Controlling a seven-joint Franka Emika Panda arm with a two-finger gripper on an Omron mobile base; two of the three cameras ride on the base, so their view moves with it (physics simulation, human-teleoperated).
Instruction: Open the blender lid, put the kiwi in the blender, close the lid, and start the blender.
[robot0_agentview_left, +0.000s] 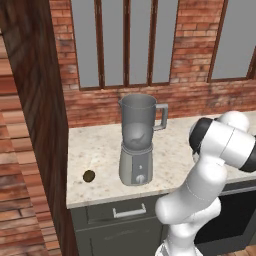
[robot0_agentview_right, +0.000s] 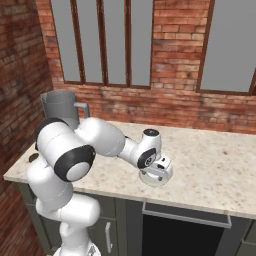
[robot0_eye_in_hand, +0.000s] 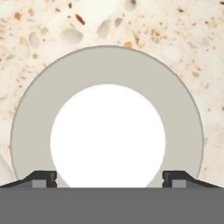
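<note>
The blender (robot0_agentview_left: 137, 141) stands on the counter with its jar open at the top; its jar (robot0_agentview_right: 60, 107) also shows behind the arm. The kiwi (robot0_agentview_left: 89, 175) lies on the counter left of the blender base. The blender lid (robot0_eye_in_hand: 107, 74) lies flat on the counter well right of the blender, and it shows as a pale disc (robot0_agentview_right: 150, 180) under the hand. My gripper (robot0_eye_in_hand: 109, 177) points straight down over the lid and is open, one fingertip (robot0_eye_in_hand: 43, 178) on each side of the white centre cap. The gripper (robot0_agentview_right: 157, 173) sits low, close to the lid.
The stone counter (robot0_agentview_right: 215, 165) runs on to the right below a brick wall with windows. A dark wooden cabinet side (robot0_agentview_left: 40, 110) rises at the counter's left end. Drawers with handles (robot0_agentview_left: 129, 212) sit under the counter's front edge.
</note>
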